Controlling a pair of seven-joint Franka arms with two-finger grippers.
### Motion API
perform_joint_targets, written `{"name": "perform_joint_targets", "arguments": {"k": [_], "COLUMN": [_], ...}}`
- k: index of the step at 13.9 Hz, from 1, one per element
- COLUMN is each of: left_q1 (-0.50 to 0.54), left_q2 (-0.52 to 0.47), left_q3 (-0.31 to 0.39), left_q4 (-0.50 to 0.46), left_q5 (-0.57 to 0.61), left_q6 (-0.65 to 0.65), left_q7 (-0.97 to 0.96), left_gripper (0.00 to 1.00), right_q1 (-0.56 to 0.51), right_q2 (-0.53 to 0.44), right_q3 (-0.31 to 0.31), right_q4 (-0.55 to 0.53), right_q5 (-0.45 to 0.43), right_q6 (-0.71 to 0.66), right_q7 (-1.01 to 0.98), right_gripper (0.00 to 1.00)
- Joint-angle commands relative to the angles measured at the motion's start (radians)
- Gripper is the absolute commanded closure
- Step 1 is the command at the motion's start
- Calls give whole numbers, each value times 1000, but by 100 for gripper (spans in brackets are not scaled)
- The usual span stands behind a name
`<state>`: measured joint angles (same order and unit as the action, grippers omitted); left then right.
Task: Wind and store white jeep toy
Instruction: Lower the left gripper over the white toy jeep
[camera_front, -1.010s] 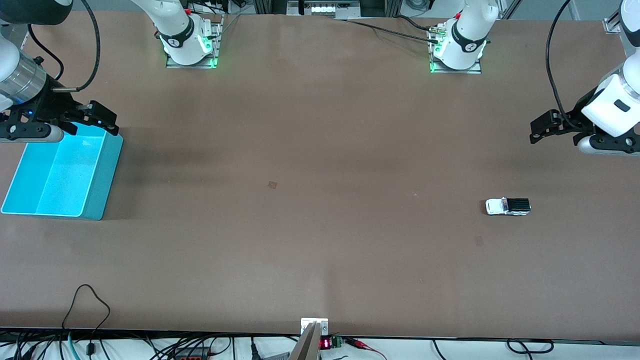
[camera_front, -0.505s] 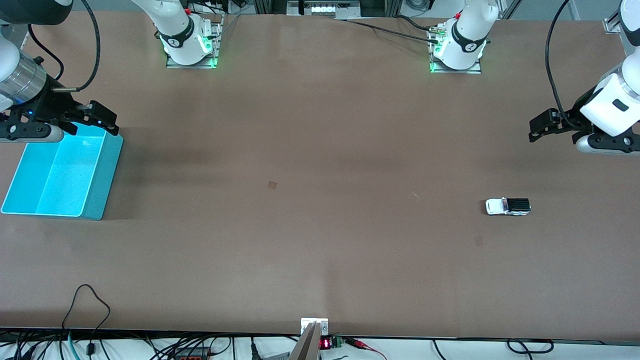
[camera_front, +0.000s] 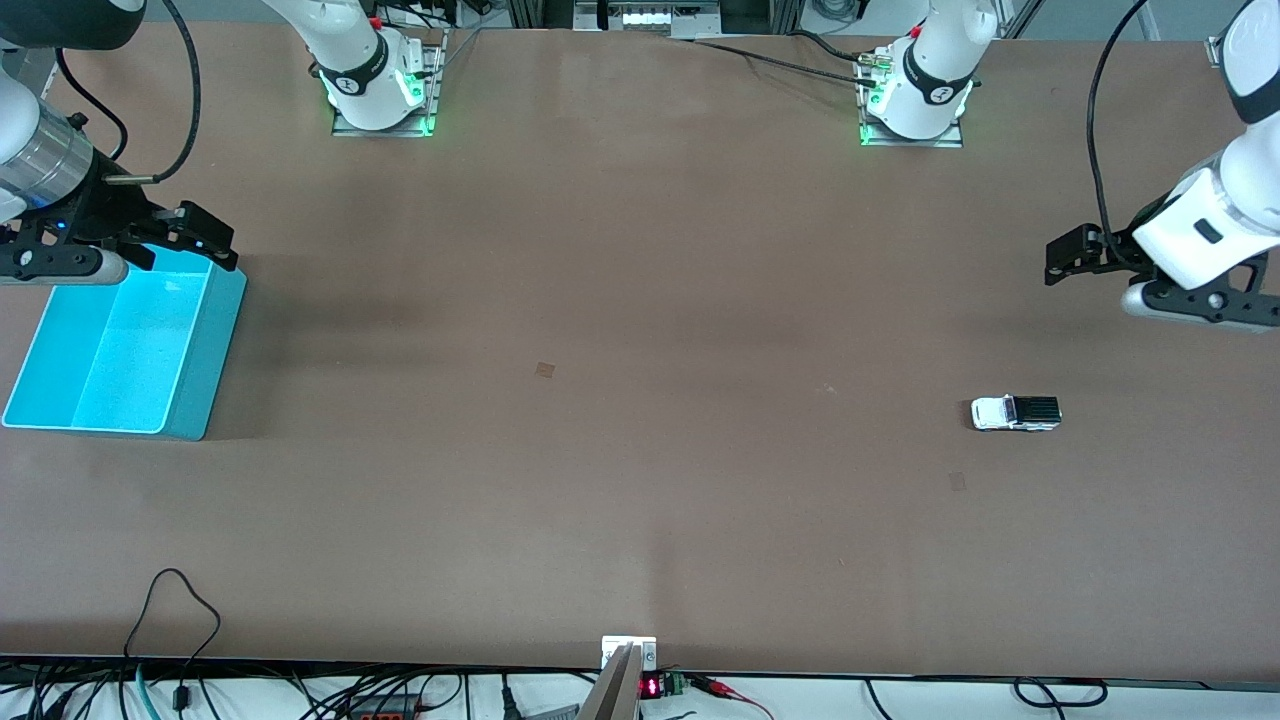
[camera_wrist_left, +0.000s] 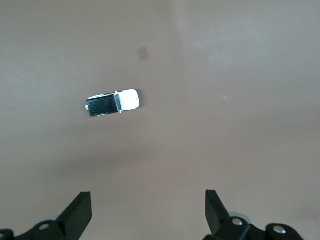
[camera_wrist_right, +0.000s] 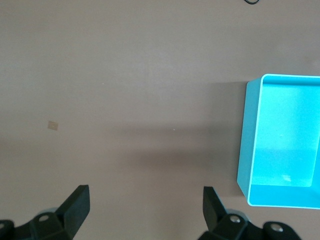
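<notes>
The white jeep toy (camera_front: 1015, 413) (camera_wrist_left: 112, 103), white at the front and black over the roof and rear, stands alone on the brown table toward the left arm's end. My left gripper (camera_front: 1085, 265) (camera_wrist_left: 148, 200) hangs open in the air above bare table, off to one side of the jeep and well apart from it, with nothing between its fingers. At the right arm's end my right gripper (camera_front: 200, 240) (camera_wrist_right: 145, 197) hovers open and empty over the rim of the teal bin (camera_front: 215, 340) (camera_wrist_right: 245, 150). The bin holds nothing.
Both arm bases (camera_front: 378, 95) (camera_front: 915, 105) stand along the table edge farthest from the front camera. Small tan marks (camera_front: 544, 369) (camera_front: 957, 481) lie flat on the table. Cables (camera_front: 180, 600) and a small fixture (camera_front: 628, 650) sit at the edge nearest the front camera.
My left gripper has shifted slightly toward the middle of the table, closer to the jeep. The right arm and the jeep have not moved.
</notes>
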<state>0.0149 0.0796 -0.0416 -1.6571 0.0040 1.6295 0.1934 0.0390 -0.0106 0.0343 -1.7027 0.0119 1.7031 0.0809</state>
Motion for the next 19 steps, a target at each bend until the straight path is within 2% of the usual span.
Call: {"name": "perform_joint_targets", "arguments": {"k": [1,6,9,14,18,19], "left_q1": [19,57,88,128,132,135], "left_q2": [63,152,183,311,338,356], "left_q3": [6,8,8,9,11,12], "left_q4": [29,11,-44,-78,-262,-283], "left_q5": [13,39,62,111,111,111], "left_q6": [-8,108,234,418,734,791], "left_q7": [217,594,831,1161,1351,1388], "left_gripper": [0,0,0,0,0,0], "right_q1": [-16,-16,-16,-13,-13,-14], "right_q2": [-5,-5,-5,-5,-5,-5], "right_q3": [12,12,12,13,13,13], "right_q4": [3,3,3,3,3,3], "right_q5": [13,13,13,13,13,13], "right_q6": [-10,-10,-7,-10,-10,-10], "right_q7": [-15,-15,-15,-10,-10,-10], "right_gripper": [0,0,0,0,0,0]}}
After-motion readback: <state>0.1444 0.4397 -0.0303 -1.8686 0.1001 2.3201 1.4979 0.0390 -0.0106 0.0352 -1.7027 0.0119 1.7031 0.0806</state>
